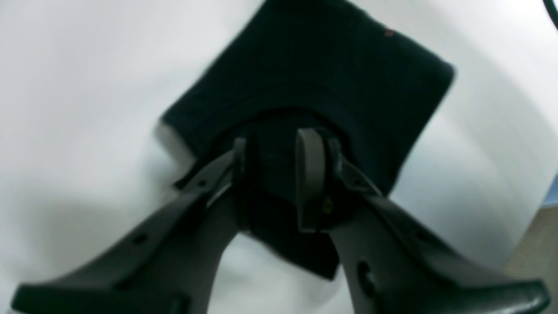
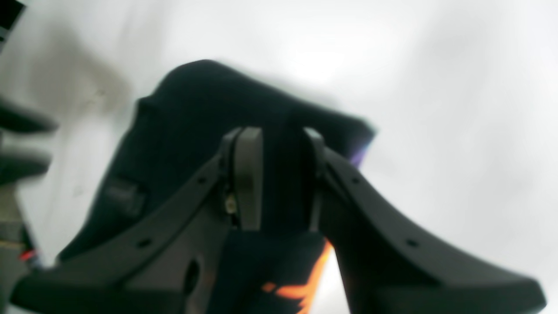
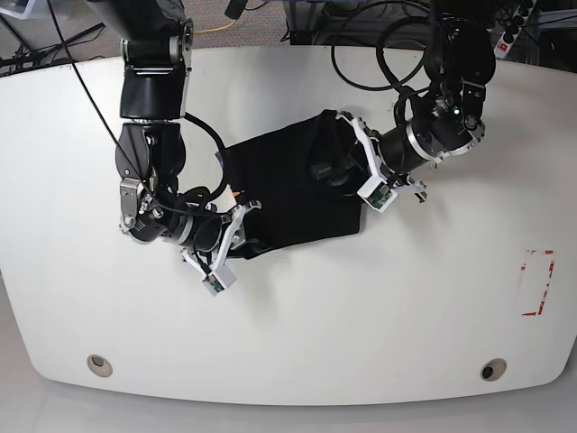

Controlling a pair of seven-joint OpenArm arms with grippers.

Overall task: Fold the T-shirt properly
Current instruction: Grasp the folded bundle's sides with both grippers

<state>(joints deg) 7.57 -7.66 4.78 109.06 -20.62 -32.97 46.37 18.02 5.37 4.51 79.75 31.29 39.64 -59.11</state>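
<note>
Mid-fold — the T-shirt (image 3: 293, 189), already a compact black bundle, lies mid-desk (image 3: 361, 316). I have the left fingers (image 1: 279, 174) and right fingers (image 2: 279, 174) each clamped on a cloth edge. Next I'd lift both together, evenly, and lay the edge across.

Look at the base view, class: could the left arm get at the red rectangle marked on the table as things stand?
Probably not at once: the left gripper is clamped on the T-shirt. The table towards the red rectangle looks bare.

Black T-shirt (image 3: 288, 194) with orange print; white table (image 3: 361, 325).
</note>
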